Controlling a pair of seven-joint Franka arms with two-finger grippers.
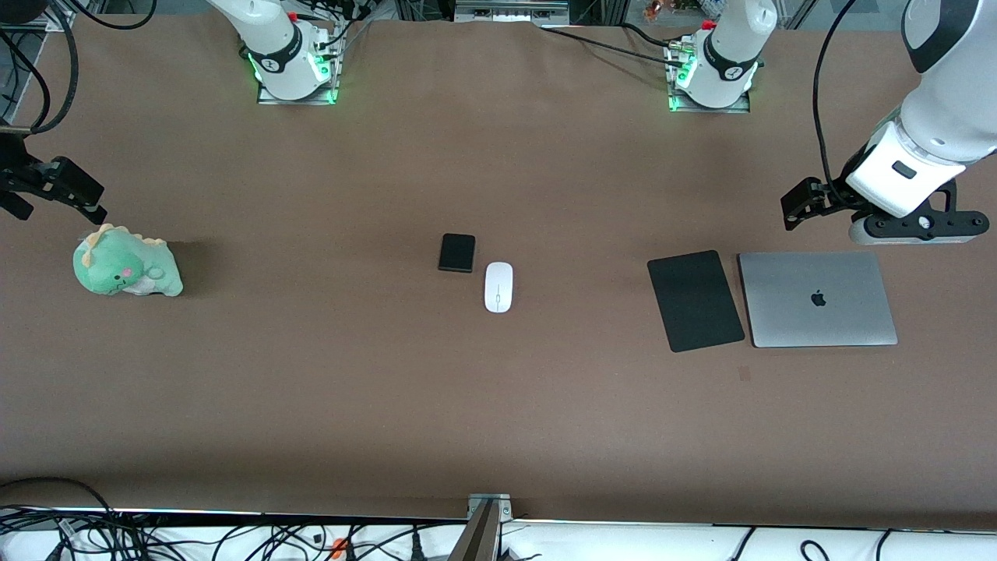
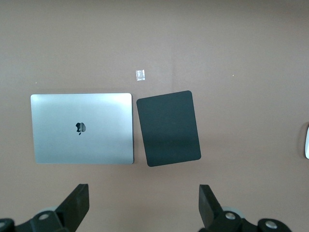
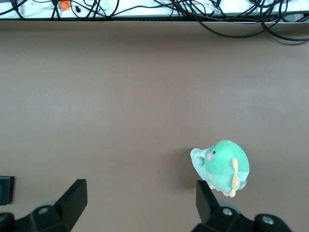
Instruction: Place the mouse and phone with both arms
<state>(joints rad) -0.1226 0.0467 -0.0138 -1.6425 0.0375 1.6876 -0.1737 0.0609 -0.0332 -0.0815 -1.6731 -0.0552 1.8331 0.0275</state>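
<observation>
The white mouse [image 1: 498, 287] lies mid-table, and its edge shows in the left wrist view [image 2: 306, 141]. The small black phone [image 1: 457, 252] lies beside it, slightly farther from the front camera and apart from it. An edge of the phone [image 3: 6, 190] shows in the right wrist view. My left gripper [image 1: 833, 204] [image 2: 143, 205] hangs open and empty over bare table beside the mouse pad, at the left arm's end. At the right arm's end, my right gripper [image 1: 53, 196] [image 3: 140, 205] hangs open and empty over bare table beside the plush toy.
A black mouse pad [image 1: 695, 300] [image 2: 168, 128] and a closed silver laptop [image 1: 817, 299] [image 2: 82, 128] lie side by side toward the left arm's end. A green plush dinosaur [image 1: 126, 265] [image 3: 223, 166] sits toward the right arm's end. Cables [image 3: 145, 7] run along the table's front edge.
</observation>
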